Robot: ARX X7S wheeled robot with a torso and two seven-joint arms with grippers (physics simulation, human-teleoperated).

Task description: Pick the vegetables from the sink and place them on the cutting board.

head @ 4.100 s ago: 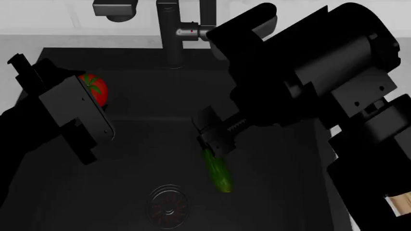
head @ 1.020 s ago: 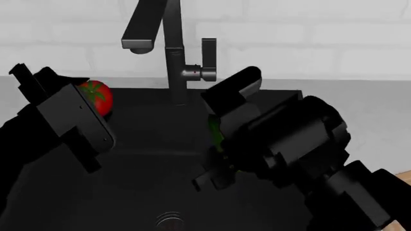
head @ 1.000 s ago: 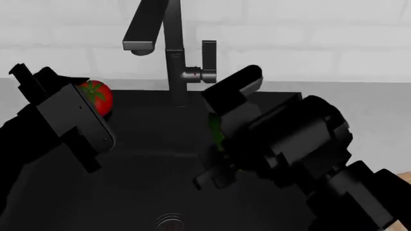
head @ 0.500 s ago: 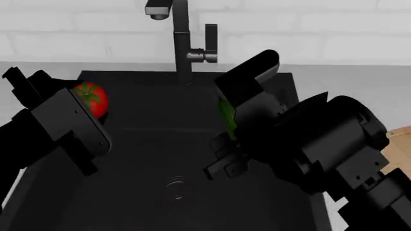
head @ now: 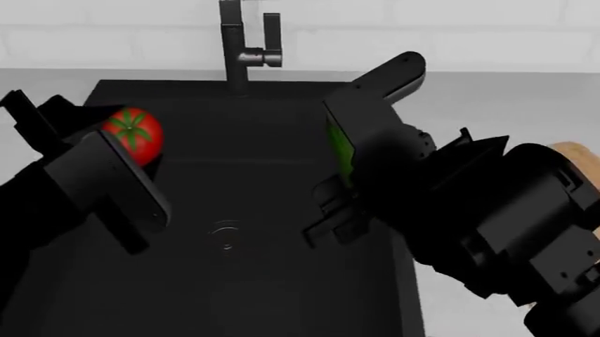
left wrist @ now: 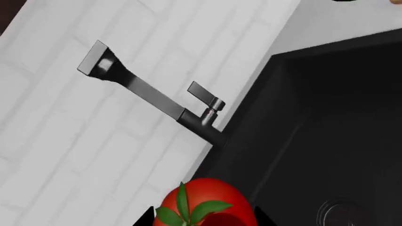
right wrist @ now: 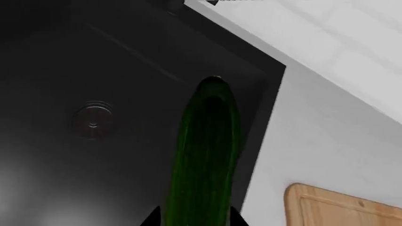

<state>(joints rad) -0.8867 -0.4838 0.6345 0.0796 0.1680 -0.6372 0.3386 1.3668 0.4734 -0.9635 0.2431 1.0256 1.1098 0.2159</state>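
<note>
My left end effector [head: 126, 151] is clamped on the tomato [head: 133, 135], held at the left of the head frame above the sink [head: 235, 281]. My right end effector [head: 361, 151] is clamped on the cucumber [head: 339, 149], lifted at centre right over the basin's right side. The faucet [head: 239, 45] stands at top centre; the drain [head: 223, 235] lies below it. The cutting board [right wrist: 342, 207] sits at the lower right of my right wrist frame, on the grey surface [right wrist: 314, 146].

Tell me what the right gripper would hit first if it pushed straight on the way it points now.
Probably the sink's far right corner. The right gripper, shut on the cucumber, aims along the cucumber toward that corner, with the grey counter just beyond. Nothing shows in between, though depth is unclear.
</note>
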